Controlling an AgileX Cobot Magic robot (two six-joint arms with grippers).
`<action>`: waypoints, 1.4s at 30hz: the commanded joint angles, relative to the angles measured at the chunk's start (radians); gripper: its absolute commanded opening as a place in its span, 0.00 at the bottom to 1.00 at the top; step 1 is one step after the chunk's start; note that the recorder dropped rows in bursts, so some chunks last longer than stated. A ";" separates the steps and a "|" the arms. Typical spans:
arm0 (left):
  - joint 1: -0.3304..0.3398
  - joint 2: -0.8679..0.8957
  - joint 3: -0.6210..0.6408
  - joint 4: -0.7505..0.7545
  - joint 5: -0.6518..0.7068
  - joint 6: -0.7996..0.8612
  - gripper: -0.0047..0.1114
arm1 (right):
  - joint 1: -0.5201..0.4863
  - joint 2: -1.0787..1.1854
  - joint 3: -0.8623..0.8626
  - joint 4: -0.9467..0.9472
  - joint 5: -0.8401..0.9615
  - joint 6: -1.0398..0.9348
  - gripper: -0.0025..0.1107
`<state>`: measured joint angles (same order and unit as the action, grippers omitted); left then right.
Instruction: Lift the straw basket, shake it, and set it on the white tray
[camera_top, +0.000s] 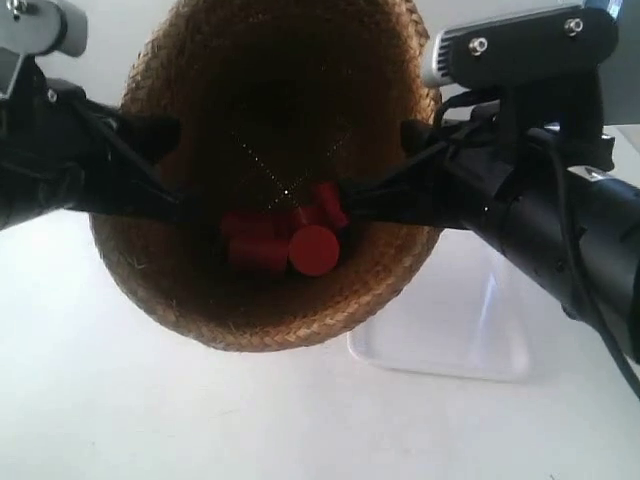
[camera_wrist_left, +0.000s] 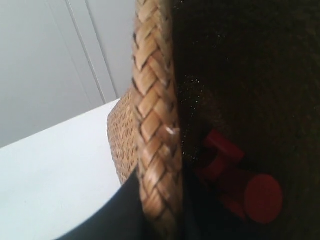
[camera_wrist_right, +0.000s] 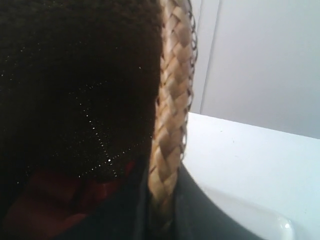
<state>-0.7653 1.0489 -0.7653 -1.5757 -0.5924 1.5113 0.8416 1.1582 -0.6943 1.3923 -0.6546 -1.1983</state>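
**Basket held aloft by its rim**

The tall brown woven straw basket (camera_top: 290, 320) hangs tilted above the white table (camera_top: 150, 410). Its braided rim is pinched in the narrowly closed left gripper (camera_wrist_left: 160, 220) and right gripper (camera_wrist_right: 162, 215). Only the exterior view shows both grips and the shallow glossy white rectangular tray (camera_top: 450, 345) below. The exterior view shows the red cylinders (camera_wrist_left: 262, 197) inside the basket most clearly.

You see a tan-brown straw basket (camera_top: 270, 325), rim plaited in a braid pattern, inside dark; bright red cylinders (camera_top: 312, 250); a glossy white tray (camera_top: 440, 368); a white table (camera_top: 150, 420).
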 joint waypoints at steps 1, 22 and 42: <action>-0.005 -0.011 -0.087 -0.024 0.068 0.089 0.04 | -0.004 -0.014 -0.048 0.055 0.002 -0.105 0.02; -0.003 0.064 -0.121 -0.169 0.091 0.104 0.04 | -0.004 -0.074 -0.097 0.315 -0.025 -0.268 0.02; -0.003 0.417 -0.347 -0.169 0.133 -0.046 0.04 | -0.165 -0.072 -0.145 0.352 -0.289 -0.639 0.02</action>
<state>-0.7633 1.4099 -1.0816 -1.7249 -0.5018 1.4560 0.7240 1.0870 -0.8268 1.7857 -0.9309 -1.7497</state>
